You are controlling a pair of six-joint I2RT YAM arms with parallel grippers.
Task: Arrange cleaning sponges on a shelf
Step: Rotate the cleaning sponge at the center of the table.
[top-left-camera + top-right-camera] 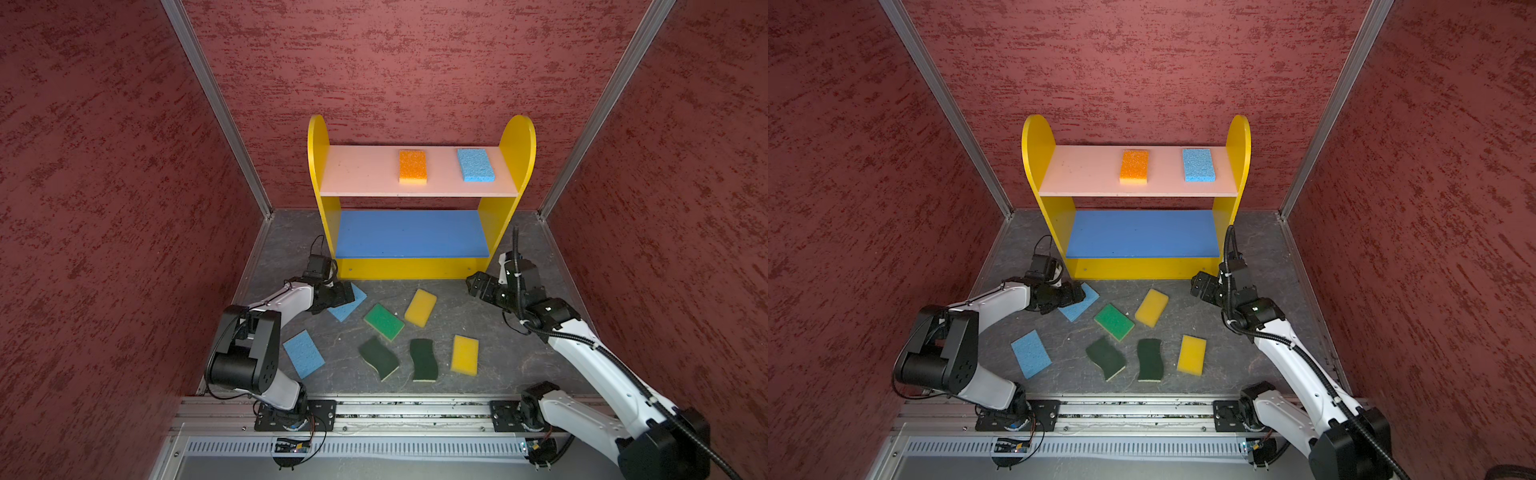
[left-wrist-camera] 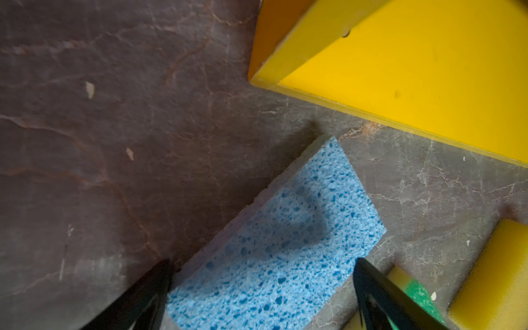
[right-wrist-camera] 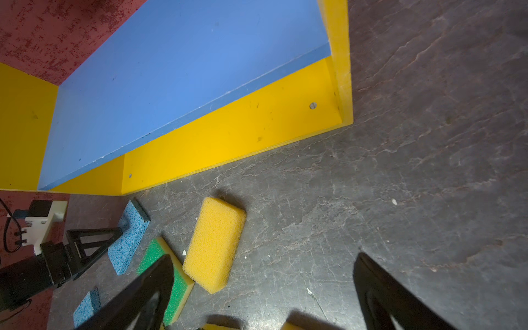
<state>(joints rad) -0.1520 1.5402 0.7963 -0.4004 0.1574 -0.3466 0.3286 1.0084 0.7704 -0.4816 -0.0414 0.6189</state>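
Contents of work cell, by position

Unit: shelf (image 1: 318, 158), upright against the back wall. Its pink top board (image 1: 361, 174) carries an orange-topped sponge (image 1: 413, 165) near the middle and a light blue sponge (image 1: 476, 164) toward the right end, the two apart.

On the floor (image 1: 498, 353) before the shelf, all lying flat:
- second light blue sponge (image 1: 353, 305), near the shelf's left foot
- third light blue sponge (image 1: 303, 353), far left
- bright green sponge (image 1: 384, 321), just beside a yellow sponge (image 1: 420, 307)
- first dark green wavy sponge (image 1: 378, 357) and second dark green wavy sponge (image 1: 424, 359), side by side
- second yellow sponge (image 1: 464, 354), to their right

Grippers:
- left gripper (image 2: 264, 264): fingers spread wide, straddling one end of the second light blue sponge; contact cannot be told.
- right gripper (image 3: 264, 257): fingers spread wide over bare floor near the shelf's right front corner, holding nothing.
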